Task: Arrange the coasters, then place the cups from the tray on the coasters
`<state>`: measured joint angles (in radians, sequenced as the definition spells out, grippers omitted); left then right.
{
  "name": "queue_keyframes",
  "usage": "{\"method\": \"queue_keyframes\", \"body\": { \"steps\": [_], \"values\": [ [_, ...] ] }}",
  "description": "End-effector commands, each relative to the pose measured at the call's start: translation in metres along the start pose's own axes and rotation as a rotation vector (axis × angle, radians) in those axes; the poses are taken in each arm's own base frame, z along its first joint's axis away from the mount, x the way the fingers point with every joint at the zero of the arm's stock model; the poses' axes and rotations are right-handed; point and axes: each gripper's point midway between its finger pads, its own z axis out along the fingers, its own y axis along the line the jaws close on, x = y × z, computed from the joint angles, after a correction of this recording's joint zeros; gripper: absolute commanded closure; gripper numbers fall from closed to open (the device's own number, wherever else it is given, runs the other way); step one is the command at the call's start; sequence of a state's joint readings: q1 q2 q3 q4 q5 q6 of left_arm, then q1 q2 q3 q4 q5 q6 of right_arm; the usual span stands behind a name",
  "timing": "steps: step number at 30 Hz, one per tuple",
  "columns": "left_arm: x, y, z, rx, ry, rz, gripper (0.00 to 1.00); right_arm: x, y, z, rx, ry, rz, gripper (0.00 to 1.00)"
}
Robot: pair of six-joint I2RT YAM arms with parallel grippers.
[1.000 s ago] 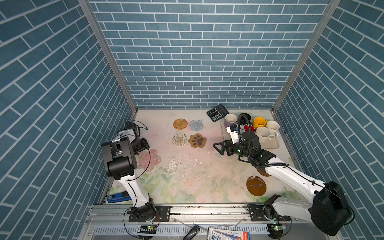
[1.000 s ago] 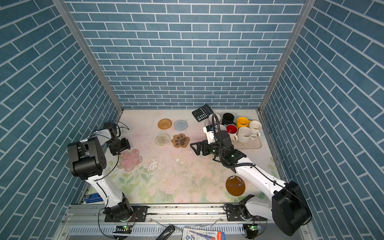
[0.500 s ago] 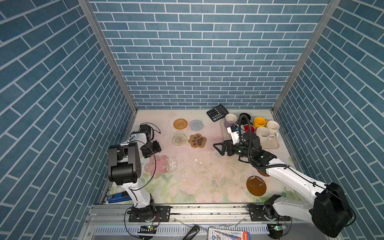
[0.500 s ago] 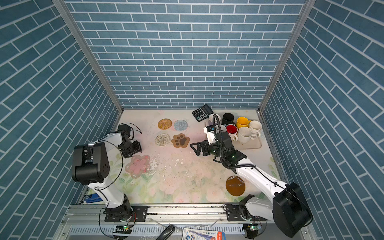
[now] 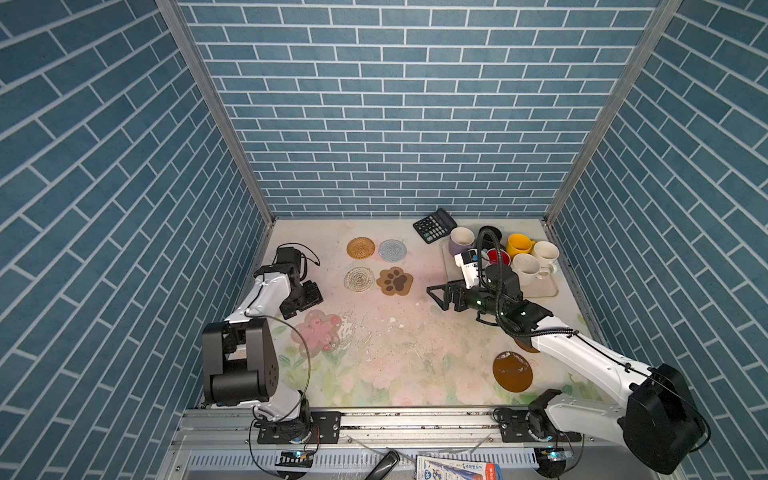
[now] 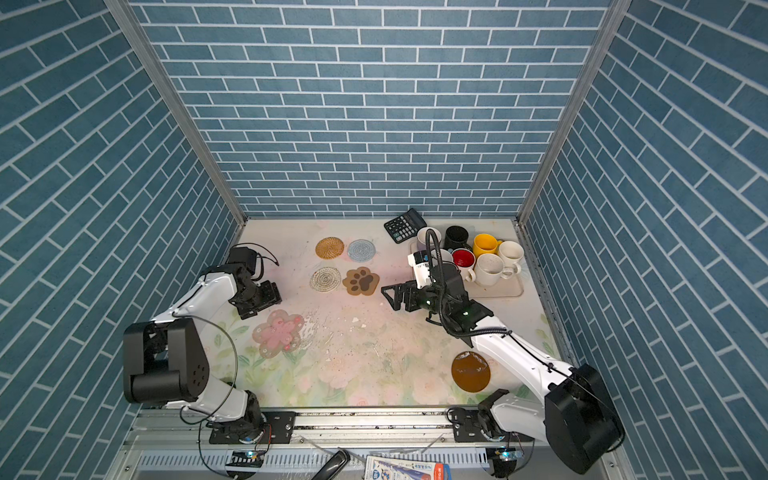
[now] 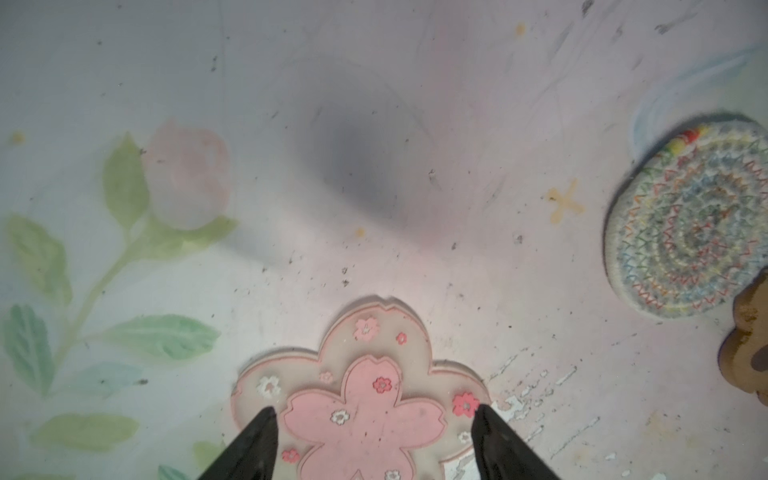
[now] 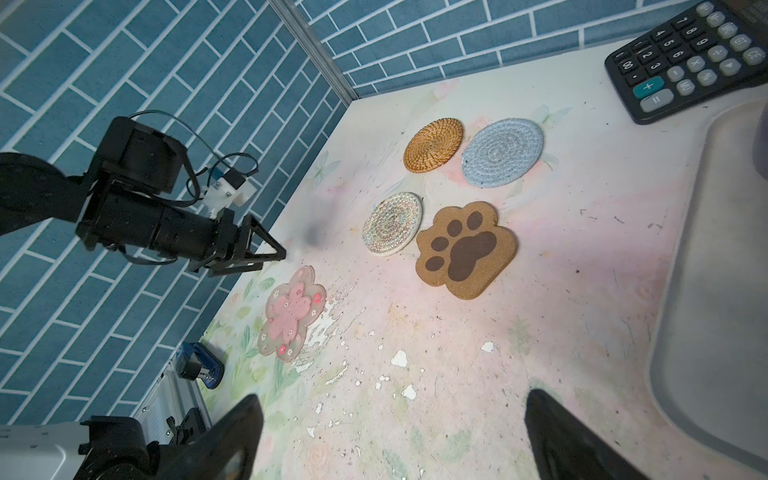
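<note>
While my left fingers (image 7: 249, 449) hang spread over the pink flower-shaped coaster (image 7: 361, 407) on the bench (image 5: 395, 353), my right fingers (image 8: 224, 440) gape empty; I count six other coasters (image 5: 394, 281) and six ceramic mugs (image 5: 525, 266) on the cream tray (image 5: 540, 291).

coasters (image 5: 395, 281) flat, scattered; cups (image 5: 525, 266) upright on tray (image 5: 540, 291)

Seven coasters (image 5: 360, 248), one mostly hidden, six mugs (image 5: 519, 244) clearly visible, one tray (image 5: 540, 287), one calculator (image 5: 434, 225)
</note>
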<state>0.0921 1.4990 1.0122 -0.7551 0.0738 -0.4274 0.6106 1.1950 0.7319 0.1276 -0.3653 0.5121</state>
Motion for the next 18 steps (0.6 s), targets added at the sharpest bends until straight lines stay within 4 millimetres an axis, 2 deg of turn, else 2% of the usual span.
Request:
{"method": "queue_keyframes", "body": {
  "steps": [1,5,8,13,18],
  "values": [
    [0.026,0.021,0.002,-0.07,0.034,-0.049,0.22,0.007,-0.006,0.003,0.014,0.008,0.011,0.02],
    [0.038,0.032,0.006,-0.095,0.022,-0.06,0.22,0.007,-0.007,0.004,0.018,0.011,0.011,0.02],
    [0.038,0.027,0.008,-0.062,0.007,-0.074,0.22,0.009,-0.008,0.006,0.018,0.017,0.015,0.02],
    [0.042,0.034,0.013,-0.087,-0.004,-0.095,0.22,0.007,-0.007,0.003,0.017,0.009,0.009,0.02],
    [0.051,0.056,0.021,-0.179,-0.025,-0.137,0.2,0.006,-0.005,0.001,0.015,0.003,0.006,0.02]
  ]
}}
